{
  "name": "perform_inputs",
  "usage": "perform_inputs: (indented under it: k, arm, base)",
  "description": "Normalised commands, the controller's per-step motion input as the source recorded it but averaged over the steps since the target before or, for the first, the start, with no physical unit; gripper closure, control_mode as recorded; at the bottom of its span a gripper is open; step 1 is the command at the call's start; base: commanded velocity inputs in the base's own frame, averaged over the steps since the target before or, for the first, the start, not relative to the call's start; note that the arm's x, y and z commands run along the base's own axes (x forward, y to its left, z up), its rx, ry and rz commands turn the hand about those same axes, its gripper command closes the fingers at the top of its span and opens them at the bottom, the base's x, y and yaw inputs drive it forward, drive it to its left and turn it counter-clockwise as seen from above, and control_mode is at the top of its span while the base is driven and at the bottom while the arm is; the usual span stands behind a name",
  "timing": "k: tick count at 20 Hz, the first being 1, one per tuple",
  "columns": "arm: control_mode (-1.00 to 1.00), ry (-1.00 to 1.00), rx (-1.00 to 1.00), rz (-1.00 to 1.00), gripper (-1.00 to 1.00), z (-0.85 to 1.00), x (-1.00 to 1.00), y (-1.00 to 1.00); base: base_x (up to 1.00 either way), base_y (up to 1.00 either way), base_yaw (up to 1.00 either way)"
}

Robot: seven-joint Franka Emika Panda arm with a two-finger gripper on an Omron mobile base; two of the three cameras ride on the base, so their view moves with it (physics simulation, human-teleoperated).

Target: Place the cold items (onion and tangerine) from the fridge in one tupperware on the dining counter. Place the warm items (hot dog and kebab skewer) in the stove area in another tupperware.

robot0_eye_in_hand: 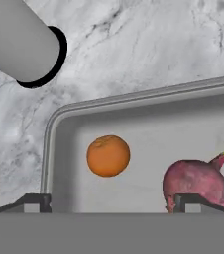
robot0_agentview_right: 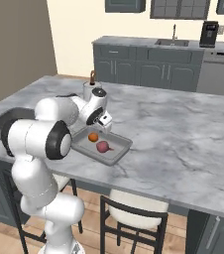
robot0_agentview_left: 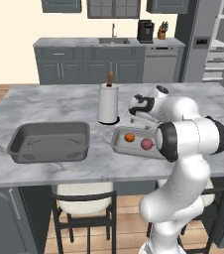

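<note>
An orange tangerine (robot0_eye_in_hand: pixel 108 155) and a red onion (robot0_eye_in_hand: pixel 197 182) lie side by side in a shallow grey tupperware (robot0_eye_in_hand: pixel 52 149) on the marble dining counter. In the base views the tangerine (robot0_agentview_left: pixel 129 137) is left of the onion (robot0_agentview_left: pixel 146 144), and both rest apart inside the tupperware (robot0_agentview_left: pixel 118 145). My gripper (robot0_eye_in_hand: pixel 114 203) hovers above the tray, open, with its fingertips (robot0_eye_in_hand: pixel 34 202) spread wide and nothing held. It hangs from the hand at the tray's back edge (robot0_agentview_left: pixel 139 116), and from the right side the gripper (robot0_agentview_right: pixel 105 120) stands over the tangerine (robot0_agentview_right: pixel 93 137) and onion (robot0_agentview_right: pixel 102 146).
A second, deeper grey tupperware (robot0_agentview_left: pixel 15 145) sits empty at the counter's left. A white paper towel roll (robot0_agentview_left: pixel 107 103) stands upright just behind the tray, close to my hand. Stools stand under the counter's front edge (robot0_agentview_left: pixel 84 198). The far kitchen holds cabinets, a sink and a fridge (robot0_agentview_left: pixel 203 44).
</note>
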Motion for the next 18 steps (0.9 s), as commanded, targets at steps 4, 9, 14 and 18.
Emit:
perform_inputs:
  k: [4, 9, 14, 18]
  arm:
    - [-1.00, -0.01, 0.01, 0.02, -1.00, 1.00, -1.00, -0.17]
    - [-1.00, 0.03, -0.05, 0.01, -1.00, 1.00, -1.00, -0.11]
    - [-1.00, 0.07, -0.11, 0.01, -1.00, 0.70, -1.00, -0.04]
    - [-1.00, 0.36, -0.39, 0.00, -1.00, -0.04, -1.00, 0.16]
  base:
    - [0.00, 0.00, 0.00]
    - [0.00, 0.00, 0.00]
    - [0.00, 0.00, 0.00]
    - [0.00, 0.00, 0.00]
